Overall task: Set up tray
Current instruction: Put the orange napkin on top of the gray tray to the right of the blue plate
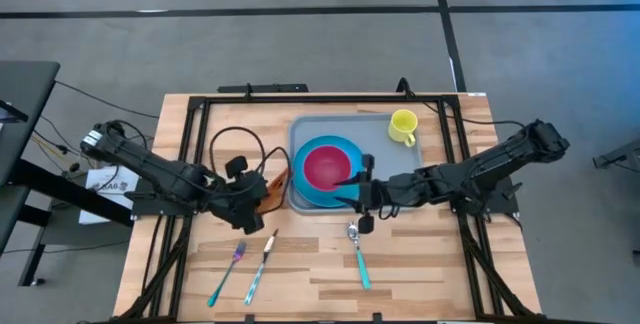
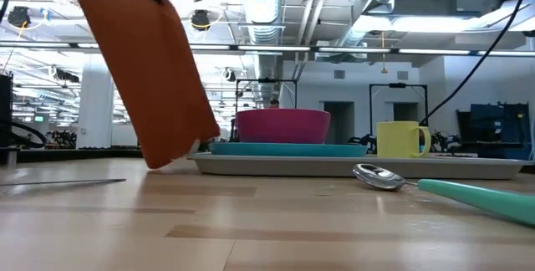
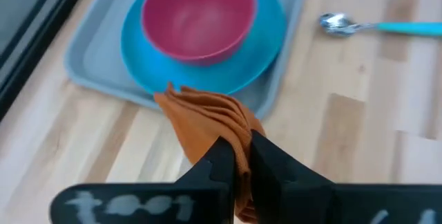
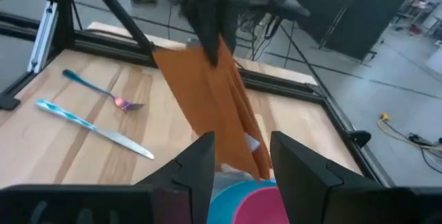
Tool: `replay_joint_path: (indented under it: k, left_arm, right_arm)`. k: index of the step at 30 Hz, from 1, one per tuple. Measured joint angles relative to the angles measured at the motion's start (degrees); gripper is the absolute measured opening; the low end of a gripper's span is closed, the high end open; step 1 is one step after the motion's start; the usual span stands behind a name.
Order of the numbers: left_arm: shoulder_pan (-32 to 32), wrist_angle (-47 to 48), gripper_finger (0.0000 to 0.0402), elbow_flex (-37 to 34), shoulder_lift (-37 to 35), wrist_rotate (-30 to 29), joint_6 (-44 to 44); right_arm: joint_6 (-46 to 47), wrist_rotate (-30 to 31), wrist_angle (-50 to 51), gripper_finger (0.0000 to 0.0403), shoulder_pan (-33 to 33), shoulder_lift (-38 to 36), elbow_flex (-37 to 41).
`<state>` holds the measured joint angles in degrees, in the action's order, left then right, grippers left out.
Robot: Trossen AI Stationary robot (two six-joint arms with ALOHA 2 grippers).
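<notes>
The tray (image 1: 375, 139) was found at the middle of the counter (image 1: 300, 274), already loaded with a blue plate (image 1: 340, 189), a pink bowl (image 1: 325, 166) stacked on it, and a yellow mug (image 1: 403, 126) in its far right corner. An orange napkin (image 2: 155, 79) was held lifted off the counter just beside the tray's left edge, pinched in the closed left hand (image 3: 237, 160). The right hand (image 4: 238, 158) was seen over the tray's near edge, fingers spread, holding nothing. Plate, bowl and mug were judged done; the napkin was in hand and not yet laid. A spoon (image 1: 358, 254), fork (image 1: 228, 272) and knife (image 1: 259, 264) were left lying on the counter outside the tray. The left hand above the napkin was cut off in the low view, and the napkin's lower fold was hidden behind the left fingers in the left wrist view.
</notes>
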<state>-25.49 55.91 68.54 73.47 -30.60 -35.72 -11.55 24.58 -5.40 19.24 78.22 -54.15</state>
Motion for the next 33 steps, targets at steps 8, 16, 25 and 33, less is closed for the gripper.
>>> replay_joint_path:
  k: [8, 16, 25, 33]
  left_arm:
    - [-2.8, 3.8, 0.0006, 6.6, -0.1, 2.5, 0.4]
    - [-2.7, 3.7, 0.0006, 7.6, 1.3, 8.4, 0.3]
    - [-2.9, -0.4, 0.0006, 7.6, 2.5, 11.4, 4.1]
    - [-2.9, 0.3, 0.0006, 7.6, 2.7, 15.4, 3.8]
  right_arm:
    - [3.4, -6.8, -4.7, 0.0133, -0.1, 6.6, 0.0]
    - [-9.9, -6.8, -14.0, 0.0133, -0.7, 13.7, -0.2]
    - [-11.0, -10.0, -13.0, 0.0154, -3.8, 24.5, -11.3]
    - [-9.5, -15.3, -1.8, 0.0204, -6.0, 30.0, -22.3]
